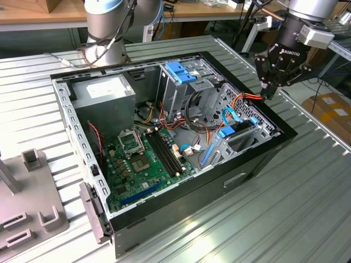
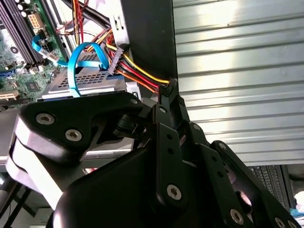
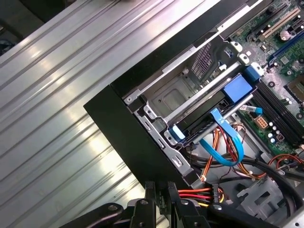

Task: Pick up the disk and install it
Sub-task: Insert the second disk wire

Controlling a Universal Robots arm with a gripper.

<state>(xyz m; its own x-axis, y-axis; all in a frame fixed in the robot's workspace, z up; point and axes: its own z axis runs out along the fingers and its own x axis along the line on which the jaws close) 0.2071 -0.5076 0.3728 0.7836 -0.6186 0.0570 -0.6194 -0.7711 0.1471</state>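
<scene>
I see a ribbed metal table point(image 1: 307, 181) carrying everything here. An open computer case point(image 1: 241, 175) lies on its side in the middle of it. At the exterior view's left, a grey fixture block point(image 1: 27, 211) with raised posts sits on the same surface, apart from the case. The robot's base point(image 1: 104, 33) stands at the far edge, just behind the case.

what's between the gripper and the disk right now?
A bundle of red, yellow and orange power wires and a looped blue data cable lie between the gripper and the disk in the second wrist view.
</scene>
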